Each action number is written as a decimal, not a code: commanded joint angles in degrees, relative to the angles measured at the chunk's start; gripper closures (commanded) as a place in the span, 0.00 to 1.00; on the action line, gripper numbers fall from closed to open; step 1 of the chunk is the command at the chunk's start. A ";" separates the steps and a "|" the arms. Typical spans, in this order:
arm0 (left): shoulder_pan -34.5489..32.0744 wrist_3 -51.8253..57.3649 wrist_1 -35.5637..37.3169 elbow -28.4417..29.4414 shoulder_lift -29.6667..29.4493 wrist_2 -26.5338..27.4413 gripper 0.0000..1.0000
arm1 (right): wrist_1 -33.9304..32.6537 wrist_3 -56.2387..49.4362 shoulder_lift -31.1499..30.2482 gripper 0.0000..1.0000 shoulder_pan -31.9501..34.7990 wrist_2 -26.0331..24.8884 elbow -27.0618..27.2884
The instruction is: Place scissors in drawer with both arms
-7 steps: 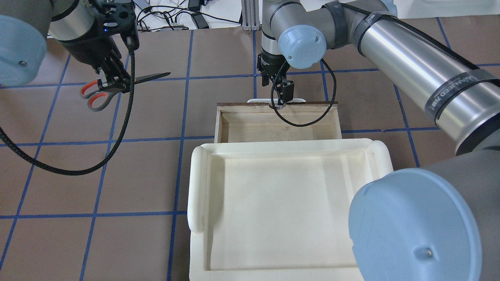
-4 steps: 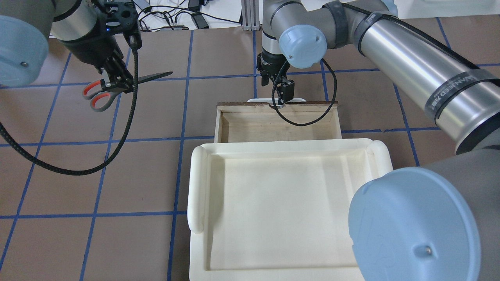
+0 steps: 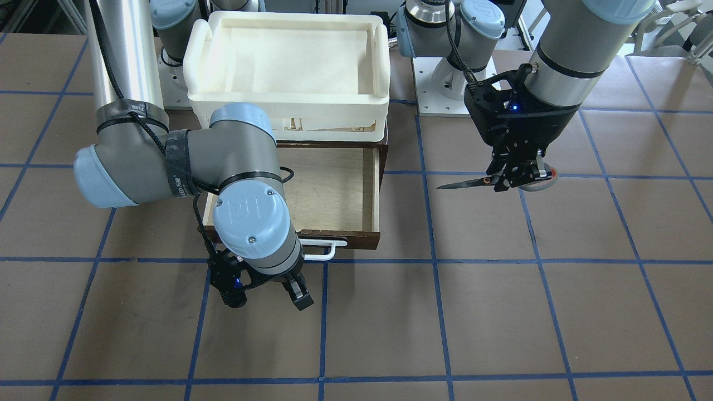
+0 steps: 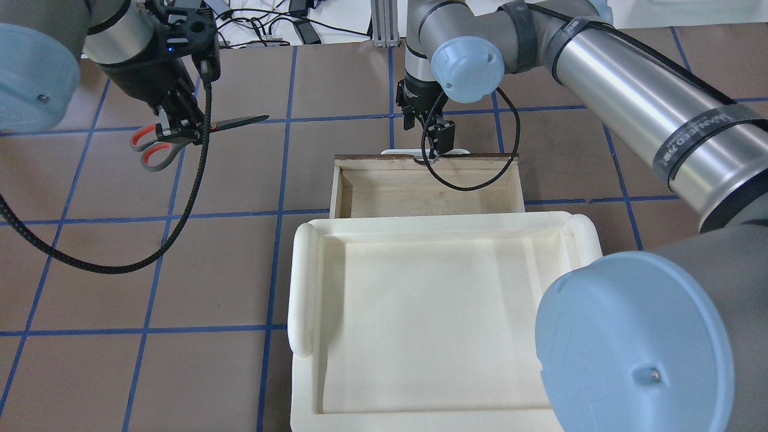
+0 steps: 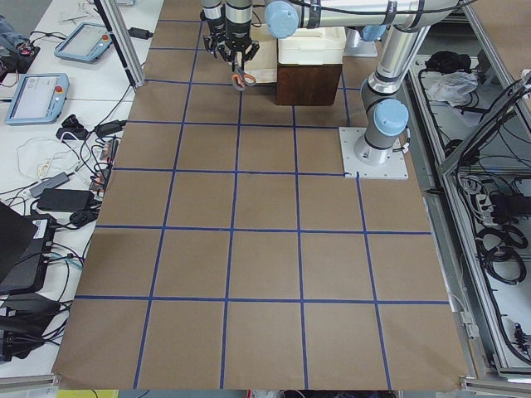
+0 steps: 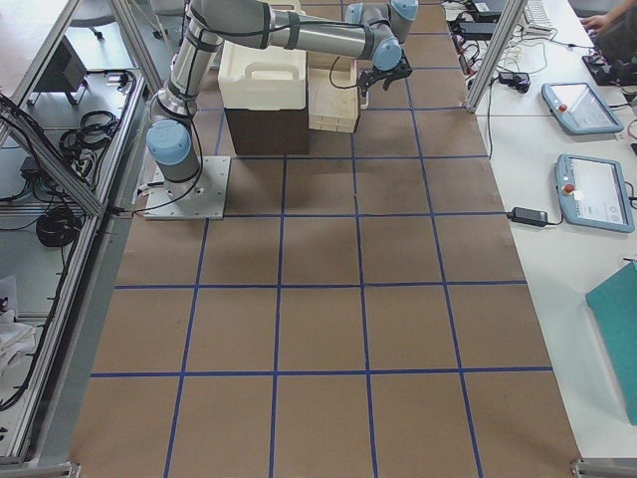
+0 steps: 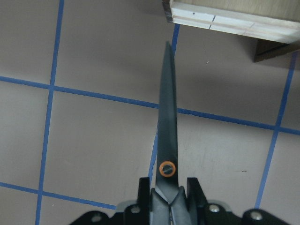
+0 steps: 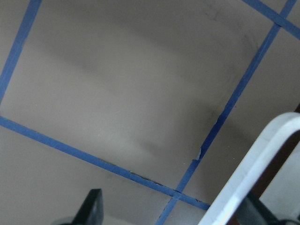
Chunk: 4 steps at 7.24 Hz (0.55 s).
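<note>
The left fingers point(image 7: 193, 197), clenched on the grey-handled, dark-bladed scissors point(image 4: 237, 123), are held high to the side of the open dark brown wooden drawer point(image 4: 336, 192) (right fingers point(image 3: 301, 295) hang released beyond it); the drop-in looks near.

Ahead of the scissors point(image 4: 237, 122) tip, a stretch of brown table point(image 4: 294, 162) is lying between blades and drawer point(image 4: 337, 192), whose near side wall is standing across their line. Past it the pale interior is lying uncovered. The cream tray point(image 4: 302, 288) is roofing the drawer's rear; the right arm point(image 3: 245, 167) is overhanging its far side, and the right gripper point(image 3: 270, 301) is hanging spread by the white handle point(image 3: 334, 243).
</note>
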 commanded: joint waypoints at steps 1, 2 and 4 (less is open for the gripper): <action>-0.14 0.34 -0.80 0.00 0.09 0.15 1.00 | 0.38 0.01 -2.68 0.00 -0.18 -0.15 -0.22; -0.22 0.34 -0.89 0.00 0.00 0.24 1.00 | 0.82 -1.03 -3.82 0.00 -0.18 -0.32 -0.14; -1.27 0.34 -1.07 0.00 -0.17 0.51 1.00 | 0.12 -23.22 -9.86 0.00 -0.79 -1.72 0.56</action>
